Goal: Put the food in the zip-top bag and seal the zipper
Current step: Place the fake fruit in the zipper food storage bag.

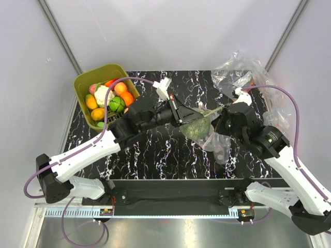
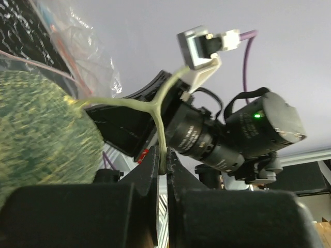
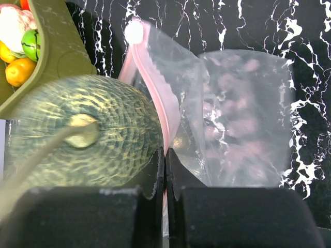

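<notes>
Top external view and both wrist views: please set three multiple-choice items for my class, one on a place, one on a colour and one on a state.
1. Where does the olive-green tub stand on the table?
A. at the far left corner
B. at the near right corner
C. between the arm bases

2. What colour is the zip strip of the bag in the right gripper?
A. blue
B. pink
C. yellow

3. In what state is the left gripper?
A. open above the tub
B. shut on the stem of the green melon
C. open, lying on the table

Answers:
1 A, as the top view shows the tub at the far left.
2 B, as the right wrist view shows a pink strip running into the closed fingers.
3 B, as the left wrist view shows the pale stem pinched between the fingers.
</notes>
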Robot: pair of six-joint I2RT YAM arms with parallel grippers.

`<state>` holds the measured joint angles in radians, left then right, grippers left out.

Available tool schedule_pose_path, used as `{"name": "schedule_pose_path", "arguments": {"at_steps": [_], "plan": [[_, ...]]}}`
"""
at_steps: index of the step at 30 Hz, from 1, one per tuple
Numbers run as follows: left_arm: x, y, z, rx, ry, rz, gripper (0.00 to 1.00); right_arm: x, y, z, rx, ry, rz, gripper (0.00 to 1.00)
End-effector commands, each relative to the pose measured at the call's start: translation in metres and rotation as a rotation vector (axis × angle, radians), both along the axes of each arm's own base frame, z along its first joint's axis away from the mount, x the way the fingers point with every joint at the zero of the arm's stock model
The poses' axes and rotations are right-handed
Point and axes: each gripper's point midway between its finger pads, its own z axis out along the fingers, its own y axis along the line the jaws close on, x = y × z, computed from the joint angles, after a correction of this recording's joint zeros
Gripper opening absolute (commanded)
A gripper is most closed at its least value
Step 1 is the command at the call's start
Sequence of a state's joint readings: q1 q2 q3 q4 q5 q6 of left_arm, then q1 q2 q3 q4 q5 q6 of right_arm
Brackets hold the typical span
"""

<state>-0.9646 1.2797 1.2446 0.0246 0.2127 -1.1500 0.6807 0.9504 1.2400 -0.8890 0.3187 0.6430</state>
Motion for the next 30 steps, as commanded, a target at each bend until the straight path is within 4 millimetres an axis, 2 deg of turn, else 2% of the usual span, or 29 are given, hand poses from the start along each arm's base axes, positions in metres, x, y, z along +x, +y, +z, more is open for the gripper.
{"name": "schedule_pose_path", "arguments": {"at_steps": [1, 6, 8, 11, 16, 20, 21, 23, 24, 25, 30], "plan": [[-0.012, -0.005, 0.001, -0.001, 0.012, -0.067, 0.0, 0.007, 0.002, 0.02, 0.051, -0.065, -0.021, 0.0], [-0.009, -0.009, -0.009, 0.026, 0.014, -0.07, 0.0, 0.005, 0.009, 0.032, 0.083, -0.086, 0.021, 0.0], [-0.009, -0.011, -0.003, 0.024, -0.001, -0.075, 0.0, 0.004, 0.011, 0.032, 0.087, -0.081, 0.031, 0.0], [-0.006, -0.016, -0.008, 0.056, 0.009, -0.082, 0.0, 0.002, 0.016, 0.036, 0.101, -0.083, 0.059, 0.0], [-0.001, -0.011, -0.013, 0.062, 0.011, -0.059, 0.0, -0.005, 0.026, 0.039, 0.119, -0.058, 0.12, 0.0], [0.013, -0.005, -0.003, 0.053, -0.023, -0.021, 0.0, -0.014, 0.04, 0.042, 0.179, -0.035, 0.191, 0.0], [0.014, -0.006, 0.008, 0.037, -0.039, -0.02, 0.0, -0.016, 0.042, 0.043, 0.192, -0.031, 0.201, 0.0], [0.014, -0.012, 0.015, 0.032, -0.053, -0.043, 0.0, -0.02, 0.051, 0.045, 0.23, -0.02, 0.245, 0.0], [0.014, -0.012, 0.033, 0.01, -0.078, -0.044, 0.0, -0.019, 0.056, 0.044, 0.238, -0.012, 0.258, 0.0], [0.014, -0.011, 0.035, 0.017, -0.08, -0.04, 0.0, -0.023, 0.065, 0.047, 0.276, 0.001, 0.304, 0.0], [0.016, 0.01, 0.061, -0.002, -0.124, 0.014, 0.0, -0.018, 0.092, 0.058, 0.348, -0.012, 0.395, 0.0]]}}
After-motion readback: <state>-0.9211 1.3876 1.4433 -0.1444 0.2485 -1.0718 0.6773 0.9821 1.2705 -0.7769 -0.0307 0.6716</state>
